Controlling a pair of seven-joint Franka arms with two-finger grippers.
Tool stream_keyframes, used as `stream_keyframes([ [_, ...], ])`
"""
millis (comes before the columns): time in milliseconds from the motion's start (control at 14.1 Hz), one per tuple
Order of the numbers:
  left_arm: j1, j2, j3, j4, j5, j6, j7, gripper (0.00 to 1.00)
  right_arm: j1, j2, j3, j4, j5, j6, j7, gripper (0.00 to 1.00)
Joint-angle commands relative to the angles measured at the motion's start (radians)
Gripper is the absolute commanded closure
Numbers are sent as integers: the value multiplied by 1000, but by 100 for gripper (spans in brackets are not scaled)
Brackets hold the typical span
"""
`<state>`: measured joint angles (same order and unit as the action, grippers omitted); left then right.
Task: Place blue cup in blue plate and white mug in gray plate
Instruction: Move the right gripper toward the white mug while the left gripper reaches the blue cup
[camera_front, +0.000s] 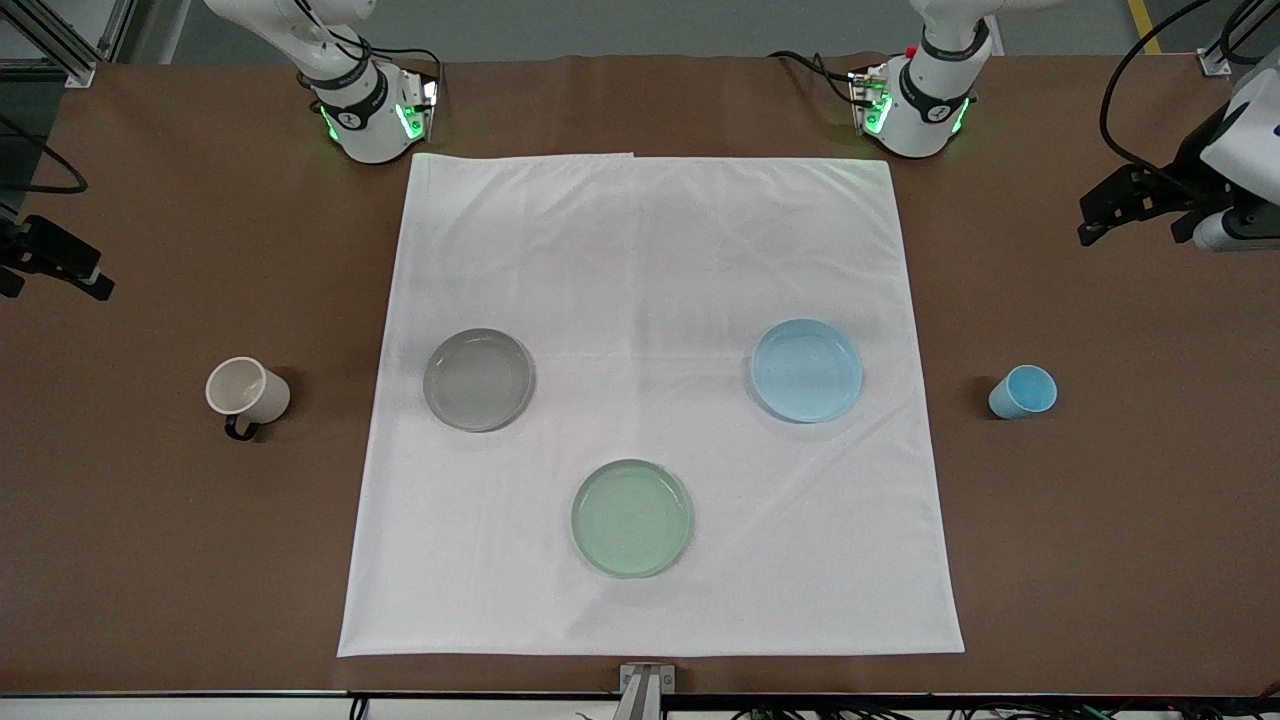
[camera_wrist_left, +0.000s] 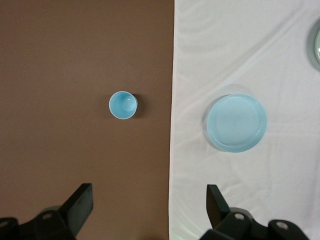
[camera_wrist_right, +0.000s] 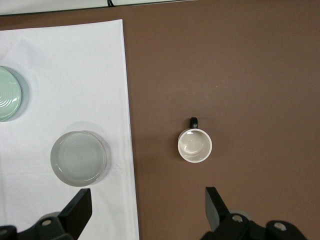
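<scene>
White cloth (camera_front: 650, 300) (faintly creased); glossy gray plate (camera_front: 478, 379); matt brown table (camera_front: 1100, 520)

Brown table (camera_front: 1100, 560) — white cloth (camera_front: 650, 280)

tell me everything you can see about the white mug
The white mug is an off-white cylinder with a cream inside and a small dark loop handle. It looks ceramic and empty. It stands upright, mouth up, on the bare brown table, off the white cloth, toward the right arm's end. Nothing but the table touches it; the gray plate sits apart on the cloth.
</scene>
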<state>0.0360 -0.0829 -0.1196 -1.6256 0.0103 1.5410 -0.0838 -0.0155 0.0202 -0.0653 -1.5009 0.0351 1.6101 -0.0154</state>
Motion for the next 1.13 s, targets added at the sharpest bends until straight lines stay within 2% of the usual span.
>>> stream_keyframes([
  [0,1,9,0,26,-7,-25,2,0,-6,9,7,24,-12,-10,5,0],
  [354,37,66,15,20,-4,-27,54,0,-8,9,7,24,-12,-10,3,0],
  [566,116,106,17,-78,-4,16,96,0,-9,10,5,24,-14,-12,6,0],
  [708,148,129,17,-160,-4,95,96,0,-9,30,5,22,-14,-13,8,0],
  [991,196,144,15,-382,-3,376,96,0,-9,90,7,22,-12,-13,3,0],
  [1062,196,158,17,-411,-4,414,96,0,-11,110,5,21,-12,-3,3,0],
])
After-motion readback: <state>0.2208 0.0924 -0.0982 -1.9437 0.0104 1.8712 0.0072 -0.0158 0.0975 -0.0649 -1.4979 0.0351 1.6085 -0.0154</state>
